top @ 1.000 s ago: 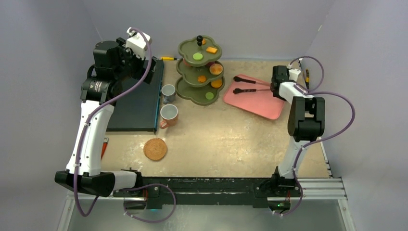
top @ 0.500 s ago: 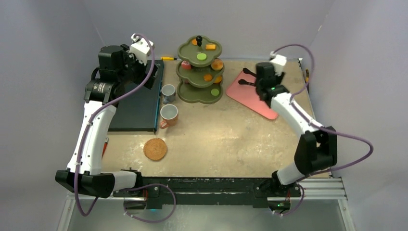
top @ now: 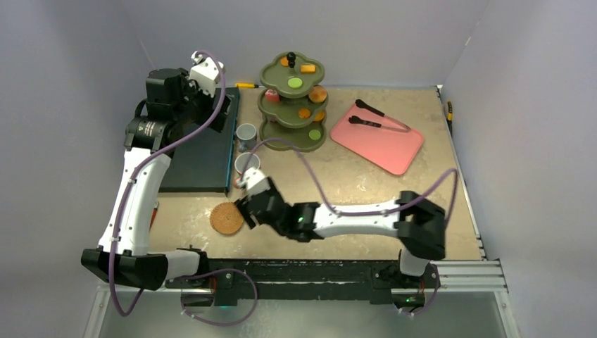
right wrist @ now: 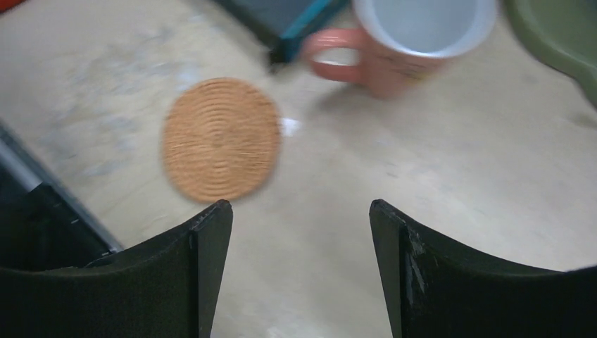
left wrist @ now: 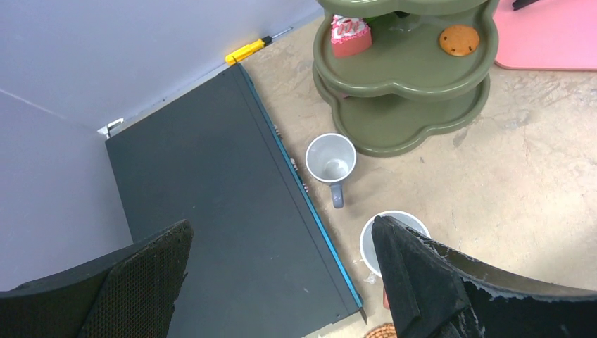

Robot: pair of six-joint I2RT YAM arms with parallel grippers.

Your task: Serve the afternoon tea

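A green three-tier stand at the back holds small sweets, among them a green round, a cake slice and an orange round. In front of the stand are a small grey mug and a larger orange mug, which is white inside. My right gripper is open and empty, low over the table near a round woven coaster, with the orange mug just beyond. High over a dark board, my left gripper is wide open and empty. Its right finger hides part of the orange mug.
A pink tray at the back right carries black tongs. The dark board with a blue edge lies at the left. A yellow screwdriver rests by the back wall. My right arm stretches across the front.
My right arm has swung from the tongs on the pink tray across to the front left, near the coaster. Its jaws have opened. The left arm has barely shifted.
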